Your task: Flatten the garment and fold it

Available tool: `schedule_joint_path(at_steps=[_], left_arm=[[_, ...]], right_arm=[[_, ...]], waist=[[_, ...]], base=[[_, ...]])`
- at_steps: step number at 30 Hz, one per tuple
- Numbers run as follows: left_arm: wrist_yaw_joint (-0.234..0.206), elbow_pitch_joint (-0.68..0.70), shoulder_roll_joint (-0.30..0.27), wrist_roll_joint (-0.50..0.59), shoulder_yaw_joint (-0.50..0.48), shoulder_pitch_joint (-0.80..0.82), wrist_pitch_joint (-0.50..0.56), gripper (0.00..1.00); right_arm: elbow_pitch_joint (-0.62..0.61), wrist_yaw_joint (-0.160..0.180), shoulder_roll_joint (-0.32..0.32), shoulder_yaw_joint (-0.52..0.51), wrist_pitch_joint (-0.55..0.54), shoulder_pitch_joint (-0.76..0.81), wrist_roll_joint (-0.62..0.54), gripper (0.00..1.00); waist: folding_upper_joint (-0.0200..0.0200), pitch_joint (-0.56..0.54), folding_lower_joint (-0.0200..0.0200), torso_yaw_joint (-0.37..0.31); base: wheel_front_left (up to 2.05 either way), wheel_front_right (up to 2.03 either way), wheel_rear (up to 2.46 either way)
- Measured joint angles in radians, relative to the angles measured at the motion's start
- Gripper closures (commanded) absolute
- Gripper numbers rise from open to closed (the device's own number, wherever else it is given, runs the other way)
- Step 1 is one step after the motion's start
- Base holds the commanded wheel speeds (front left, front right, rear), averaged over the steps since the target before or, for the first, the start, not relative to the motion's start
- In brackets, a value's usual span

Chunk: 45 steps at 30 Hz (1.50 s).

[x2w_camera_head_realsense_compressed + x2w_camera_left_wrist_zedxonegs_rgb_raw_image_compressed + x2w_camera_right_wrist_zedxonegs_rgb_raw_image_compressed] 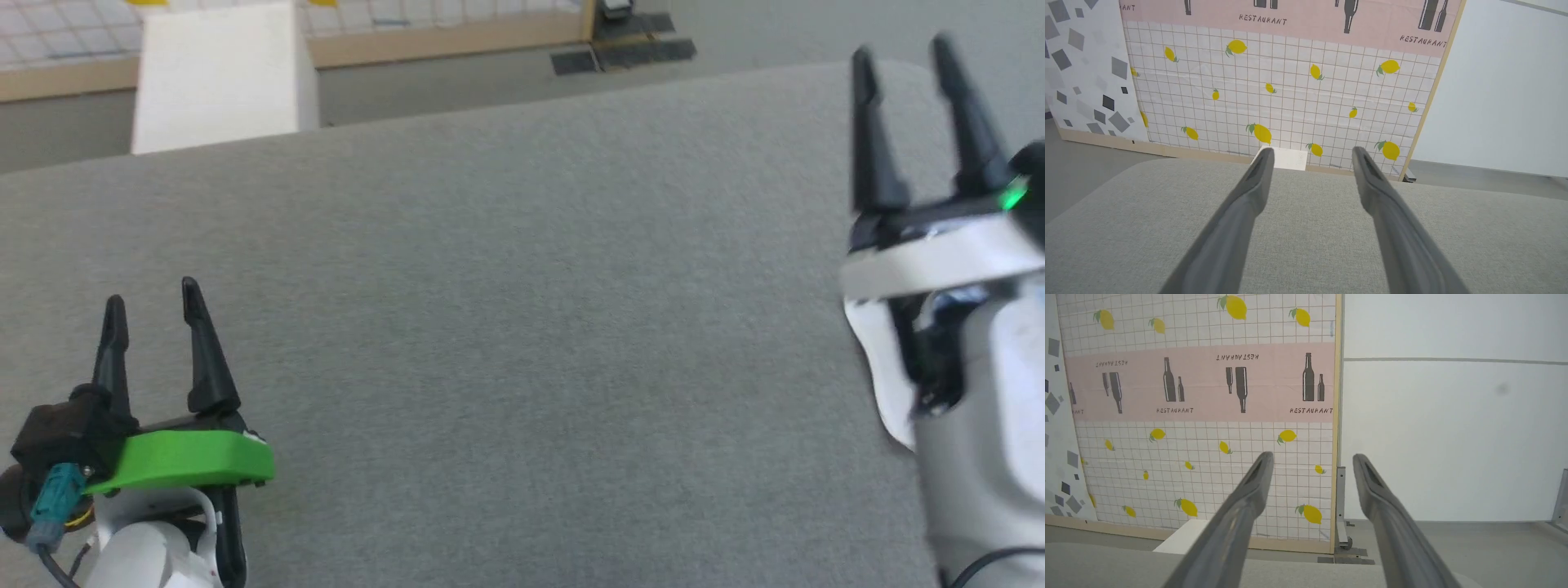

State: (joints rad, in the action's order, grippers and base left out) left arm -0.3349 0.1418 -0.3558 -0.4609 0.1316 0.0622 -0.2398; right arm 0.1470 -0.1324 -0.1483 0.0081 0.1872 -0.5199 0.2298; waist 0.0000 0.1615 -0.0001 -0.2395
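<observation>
Risk at this moment comes mostly from the garment itself: I cannot tell where it lies, so any reach would be a blind one. Left gripper (pixel 152 292) is held well above the near left part of the grey padded surface (pixel 522 327), its two dark fingers spread apart and holding nothing. Right gripper (pixel 902 47) is up at the right side, near the far edge of the surface (its outline is a little blurred), with fingers also parted and empty. If the arms go down here, the long fingertips can scrape or dig into the padding. If the body turns to search, the right arm may swing out past the edge. A far reach by the left arm could meet the white box (pixel 220 73) standing beyond the surface.
</observation>
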Motion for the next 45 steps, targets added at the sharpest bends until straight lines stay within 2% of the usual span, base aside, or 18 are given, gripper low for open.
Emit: schedule_joint_path(at_steps=[4, 10, 21, 43, 44, 45], left_arm=[[0.012, -0.024, 0.015, -0.004, 0.012, 0.0, -0.004, 0.0], [0.025, -0.071, 0.046, -0.005, 0.019, 0.0, -0.01, 0.0], [0.064, -0.168, 0.074, 0.013, 0.063, -0.001, -0.014, 0.0], [0.145, -0.252, 0.134, 0.02, 0.035, -0.042, -0.017, 0.0], [0.148, -0.254, 0.135, 0.02, 0.034, -0.042, -0.017, 1.0], [0.149, -0.254, 0.135, 0.019, 0.035, -0.042, -0.017, 1.0]], right_arm=[[0.007, 0.0, 0.075, -0.011, 0.034, 0.084, -0.011, 0.0], [0.026, 0.0, 0.098, 0.004, 0.053, 0.2, -0.036, 0.0], [0.031, 0.0, 0.098, 0.012, 0.067, 0.368, -0.003, 0.0], [0.041, 0.0, 0.098, -0.022, 0.069, 0.466, 0.02, 0.0], [0.041, 0.0, 0.098, -0.023, 0.068, 0.467, 0.02, 1.0], [0.041, 0.0, 0.097, -0.022, 0.068, 0.467, 0.019, 1.0]], waist=[[0.0, -0.04, 0.0, 0.045], [0.0, -0.091, 0.0, 0.097], [0.0, -0.15, 0.0, 0.149], [0.0, -0.163, 0.0, 0.183], [0.0, -0.163, 0.0, 0.183], [0.0, -0.163, 0.0, 0.183]], base=[[0.0, 0.0, 0.0], [0.0, 0.0, 0.0], [0.0, 0.0, 0.0], [0.0, 0.0, 0.0], [0.0, 0.0, 0.0], [0.0, 0.0, 0.0]])
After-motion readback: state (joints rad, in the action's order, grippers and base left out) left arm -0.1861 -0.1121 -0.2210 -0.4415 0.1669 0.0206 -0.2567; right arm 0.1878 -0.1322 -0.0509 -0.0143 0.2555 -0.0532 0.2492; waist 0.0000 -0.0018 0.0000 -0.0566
